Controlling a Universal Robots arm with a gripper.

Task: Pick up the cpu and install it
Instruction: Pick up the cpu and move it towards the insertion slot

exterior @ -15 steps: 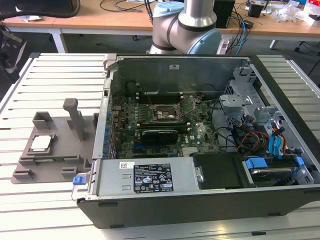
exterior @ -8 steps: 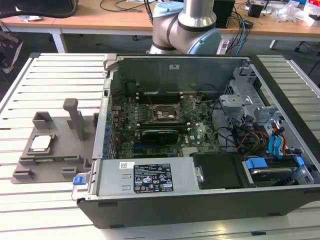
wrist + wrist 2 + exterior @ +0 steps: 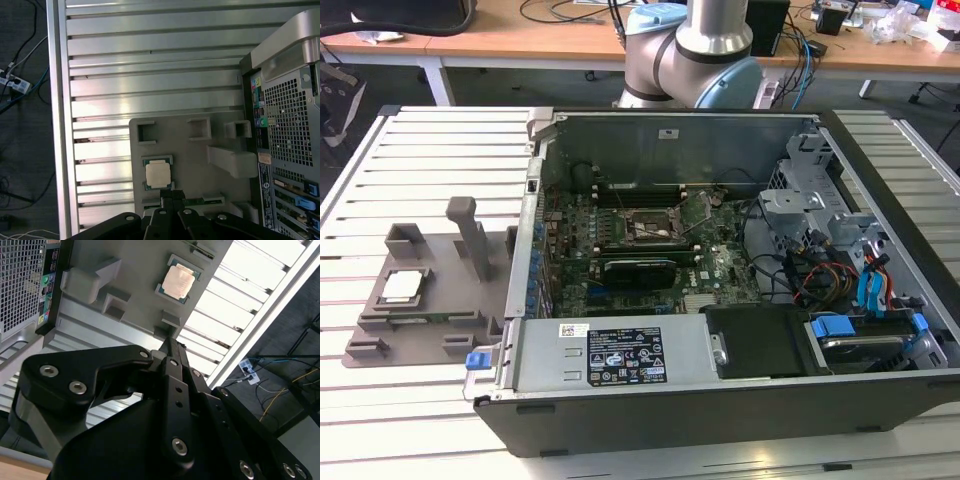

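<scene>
Black linkage of the gripper (image 3: 172, 199) is closest to both wrist cameras. In the first wrist view its two fingertips sit together with nothing between them. The cpu (image 3: 158, 174) lies just ahead of those tips and slightly off to one side. It is not touching them, and it rests flat, silver top up, in its seat on the grey tray (image 3: 195, 175).

I judge the step in hand to be the pick-up, not yet made. To do it well, I'd want the fingers parted wider than the chip and centred over it. They should be squared to its edges so they meet the thin rim evenly and it lifts level.

The second wrist view looks along one finger edge-on, so I trust it for lining the gripper (image 3: 169, 340) up with the cpu (image 3: 179, 282), not for the gap. Neither wrist view tells me how high the tips are above the tray.

The exterior view adds the layout: the cpu (image 3: 402, 286) on its tray beside the open computer case (image 3: 740, 130), well apart from the socket (image 3: 645, 232) inside.
</scene>
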